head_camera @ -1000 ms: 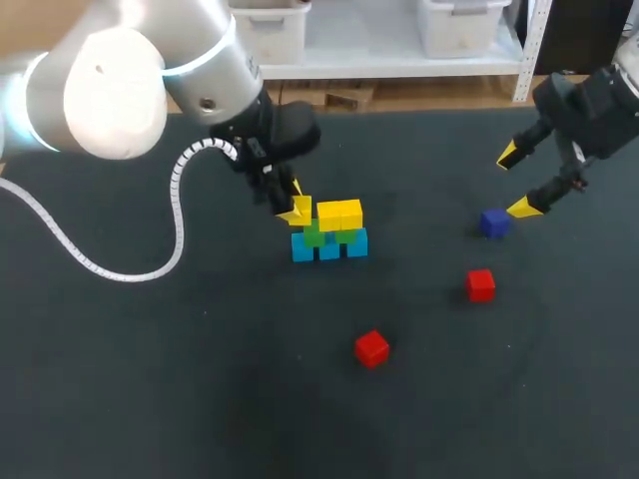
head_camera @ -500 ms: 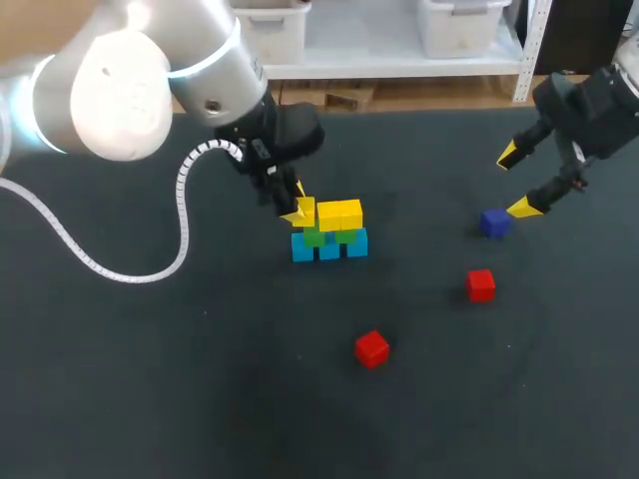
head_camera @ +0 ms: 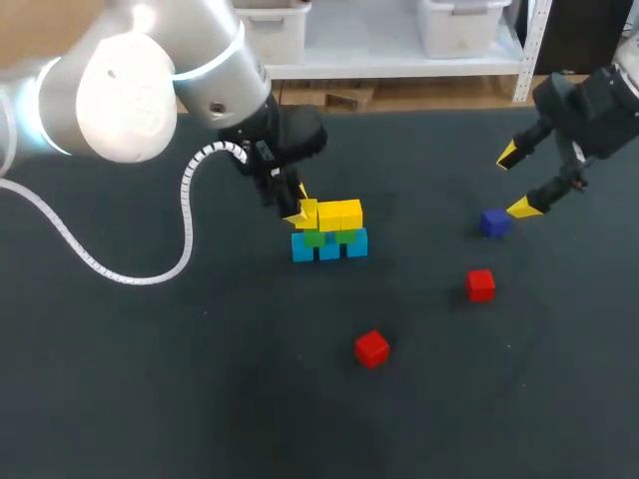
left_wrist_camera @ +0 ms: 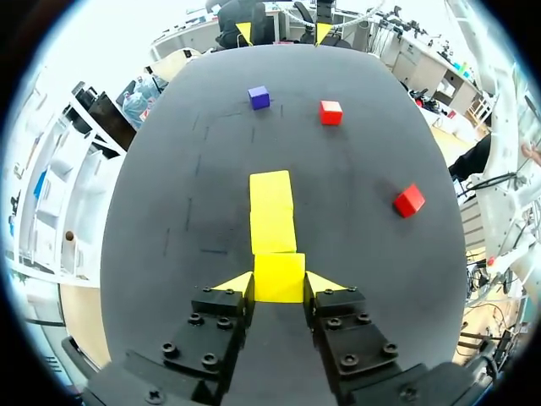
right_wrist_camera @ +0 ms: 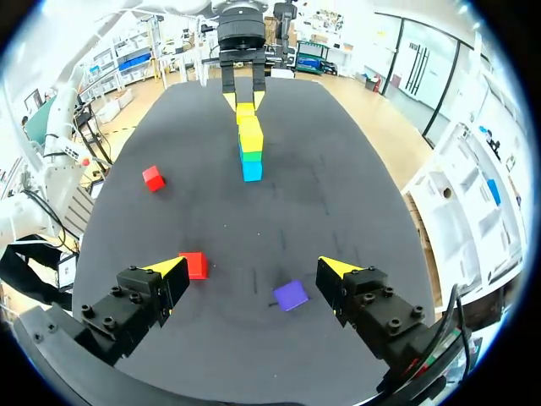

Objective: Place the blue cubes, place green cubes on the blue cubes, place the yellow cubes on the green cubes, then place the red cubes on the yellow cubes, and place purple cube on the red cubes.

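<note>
Near the middle of the counter (head_camera: 150,379), well apart from its edges, a row of blue cubes (head_camera: 329,246) is shown carrying green cubes (head_camera: 329,237), with two yellow cubes (head_camera: 340,214) on top. At the 9 o'clock end of that top layer, a third yellow cube (left_wrist_camera: 279,277) is gripped from both sides by the fingers of the left hand (head_camera: 298,203). It is level with the other yellow cubes and just beside the nearest one. The right hand (head_camera: 516,181) is held wide open and grips nothing, with the purple cube (head_camera: 493,223) on the counter just below it. One red cube (head_camera: 480,284) lies at 4 o'clock from the stack and the other red cube (head_camera: 371,348) at 6 o'clock, both well apart from it.
</note>
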Controlling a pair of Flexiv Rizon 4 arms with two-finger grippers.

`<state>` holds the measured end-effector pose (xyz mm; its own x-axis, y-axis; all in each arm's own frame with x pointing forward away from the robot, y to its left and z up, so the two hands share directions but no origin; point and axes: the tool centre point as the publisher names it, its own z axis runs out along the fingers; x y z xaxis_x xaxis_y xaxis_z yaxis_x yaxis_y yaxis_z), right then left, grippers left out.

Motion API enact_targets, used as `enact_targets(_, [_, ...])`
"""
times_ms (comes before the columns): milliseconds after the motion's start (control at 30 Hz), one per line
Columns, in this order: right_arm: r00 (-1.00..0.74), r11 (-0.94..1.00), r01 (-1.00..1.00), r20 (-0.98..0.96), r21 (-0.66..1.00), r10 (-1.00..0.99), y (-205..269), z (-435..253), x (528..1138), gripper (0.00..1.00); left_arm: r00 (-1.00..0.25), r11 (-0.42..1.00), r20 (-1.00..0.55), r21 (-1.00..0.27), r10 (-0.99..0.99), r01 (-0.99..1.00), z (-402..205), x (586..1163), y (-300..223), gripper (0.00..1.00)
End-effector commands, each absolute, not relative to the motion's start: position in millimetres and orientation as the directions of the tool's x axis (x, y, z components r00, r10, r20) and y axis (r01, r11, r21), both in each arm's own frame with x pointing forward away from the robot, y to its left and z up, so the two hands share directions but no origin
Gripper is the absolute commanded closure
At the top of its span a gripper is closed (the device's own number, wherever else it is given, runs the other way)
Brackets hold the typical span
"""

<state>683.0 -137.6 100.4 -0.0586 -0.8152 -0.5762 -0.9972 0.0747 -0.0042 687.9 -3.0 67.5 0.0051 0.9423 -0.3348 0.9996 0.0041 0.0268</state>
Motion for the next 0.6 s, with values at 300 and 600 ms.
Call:
enact_targets(300, [-0.058,0.075,-0.997,-0.577,-0.006,-0.814,-137.7,100.1,682.6,0.0,-0.003,0.008,-0.327,0.016,0.945,1.0,64.5,690.6,-5.4,1.0])
enact_targets(600, [-0.058,0.075,-0.997,-0.577,-0.006,-0.814,-137.7,100.1,682.6,0.0,-0.005,0.009,-0.326,0.01,0.945,1.0,62.7,690.9,-5.8,1.0])
